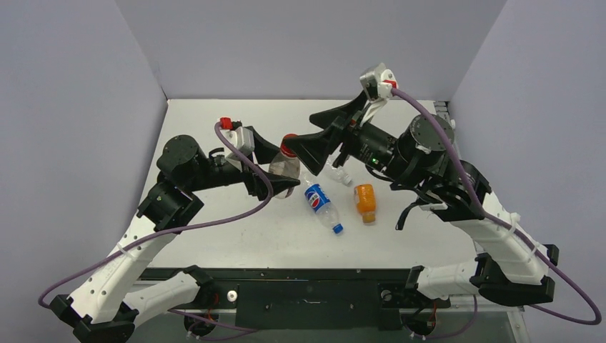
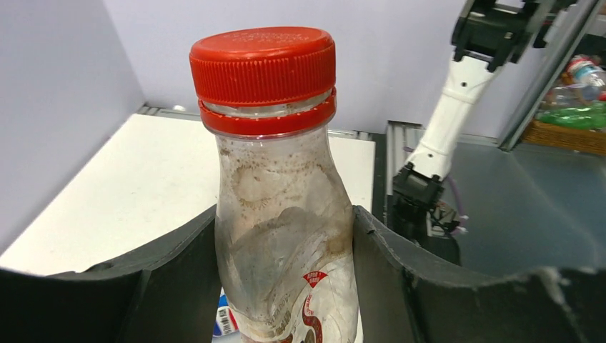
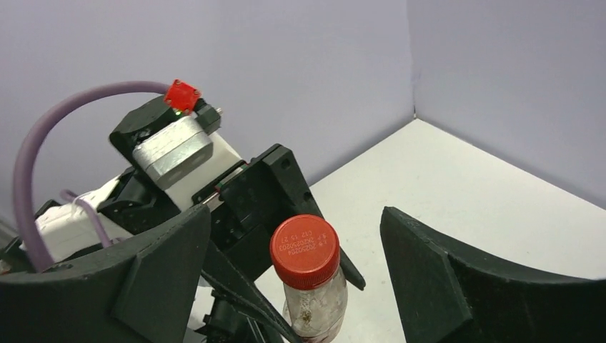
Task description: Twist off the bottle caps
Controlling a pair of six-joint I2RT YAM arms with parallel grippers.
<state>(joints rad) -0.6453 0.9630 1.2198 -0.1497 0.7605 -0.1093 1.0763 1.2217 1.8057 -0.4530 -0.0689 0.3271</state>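
Clamping the short reddish-label bottle [image 2: 286, 257] with the left jaws, red cap [image 2: 263, 68] seated on its neck. Holding the right jaws wide apart just short of that cap, clear of it. Lying nearby on the surface [image 1: 236, 236]: Pepsi bottle [image 1: 319, 202], orange bottle [image 1: 366, 201], clear bottle [image 1: 339, 174].

Lab test cell: white table [image 1: 286, 246] boxed by plain lilac walls [image 1: 71, 93].

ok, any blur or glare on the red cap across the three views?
Left wrist: red cap sharp, ridges crisp, mild sheen on the bottle; far background soft. Right wrist: cap print legible, right claw dark, low detail. Top external: even light, faint shadows, no glare; cap small there.
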